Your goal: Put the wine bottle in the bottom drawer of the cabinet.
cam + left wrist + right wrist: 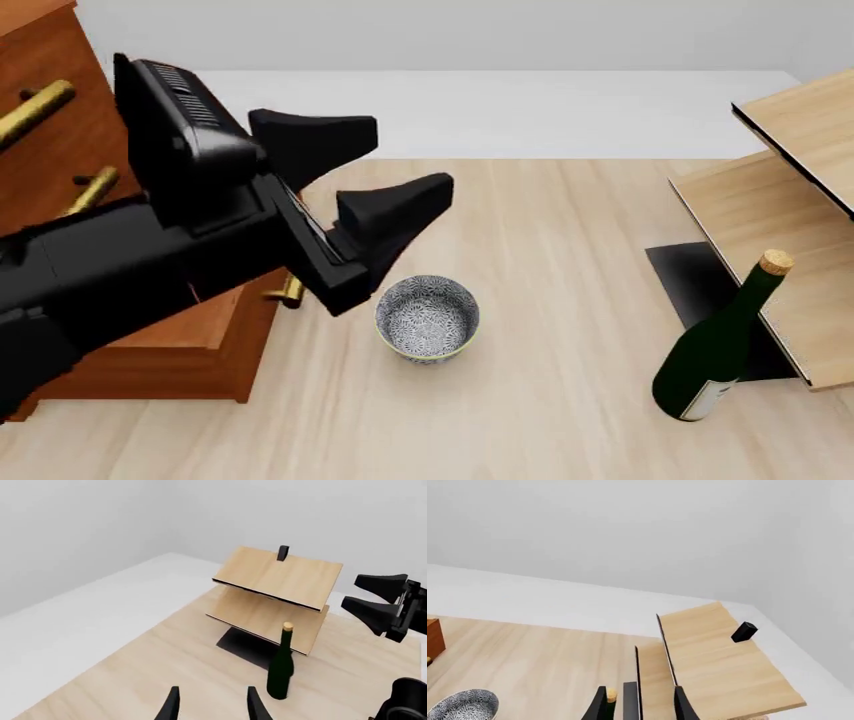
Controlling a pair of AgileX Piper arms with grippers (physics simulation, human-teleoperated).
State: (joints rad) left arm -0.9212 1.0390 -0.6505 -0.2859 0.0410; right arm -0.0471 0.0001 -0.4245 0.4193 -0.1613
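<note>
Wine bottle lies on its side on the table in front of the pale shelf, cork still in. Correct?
No. The wine bottle stands upright, not on its side, as the front view shows. It is on the table by the shelf, cork in.

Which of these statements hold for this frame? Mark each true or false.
1. The wine bottle stands upright on the table. True.
2. The left end effector is closed on the bottle. False: it is open, away from the bottle, near the cabinet.
3. A patterned bowl sits on the table between cabinet and bottle. True.
4. The bottle lies on the top board of the pale shelf unit. False: it stands on the table beside it.
</note>
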